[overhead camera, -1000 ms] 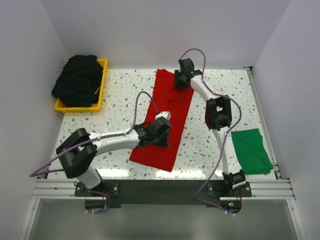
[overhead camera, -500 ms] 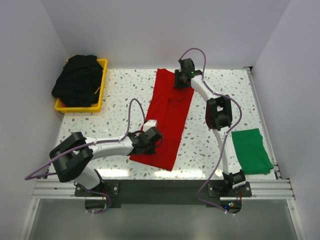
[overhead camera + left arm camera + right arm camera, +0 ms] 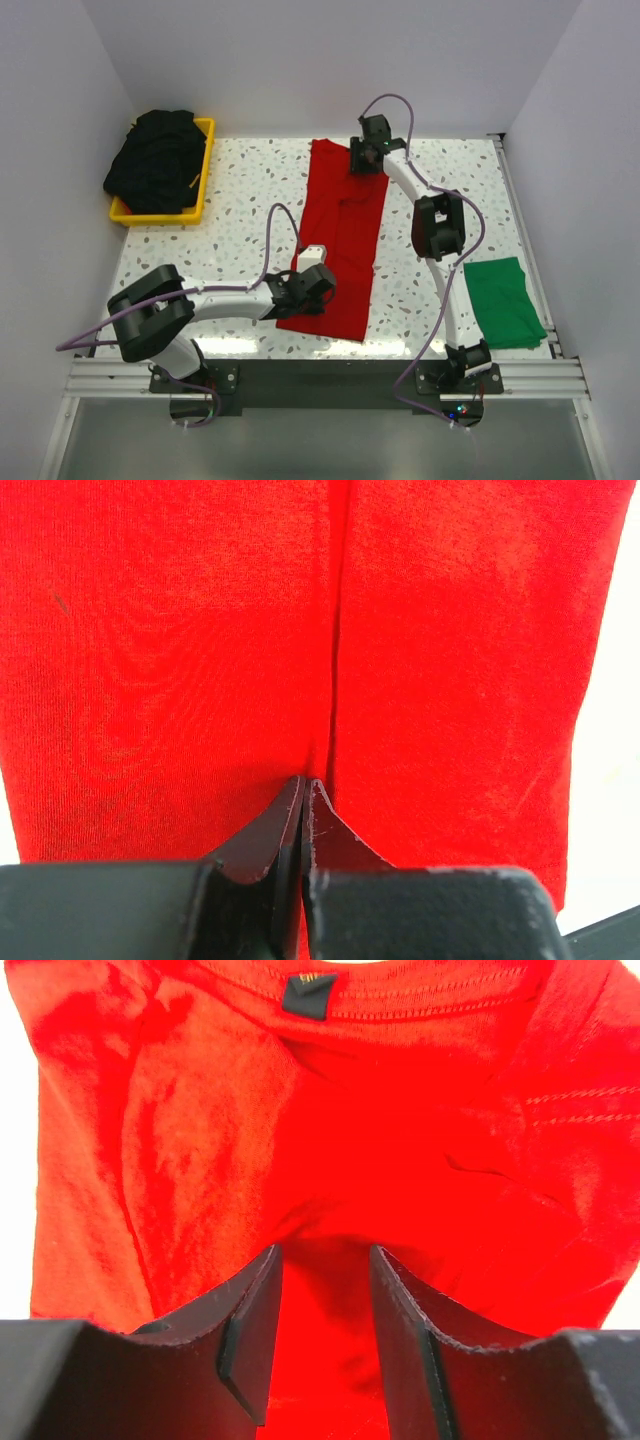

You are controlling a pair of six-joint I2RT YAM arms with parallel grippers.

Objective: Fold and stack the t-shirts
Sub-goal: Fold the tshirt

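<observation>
Left hand (image 3: pixel 303 783) clenched on the red t-shirt (image 3: pixel 342 215) at lower centre; right hand (image 3: pixel 325 1252) parted over its collar (image 3: pixel 400 1007), upper centre.

1. The spread t-shirt (image 3: pixel 340 235) is laid lengthwise along the middle of the table (image 3: pixel 240 200).
2. The left gripper (image 3: pixel 318 285) is set on its near end, the right gripper (image 3: pixel 362 160) over its far end.
3. The folded t-shirt (image 3: pixel 503 302) is placed at the near right.
4. The heaped t-shirts (image 3: pixel 155 160) are held in the tray (image 3: pixel 207 165), far left.
</observation>
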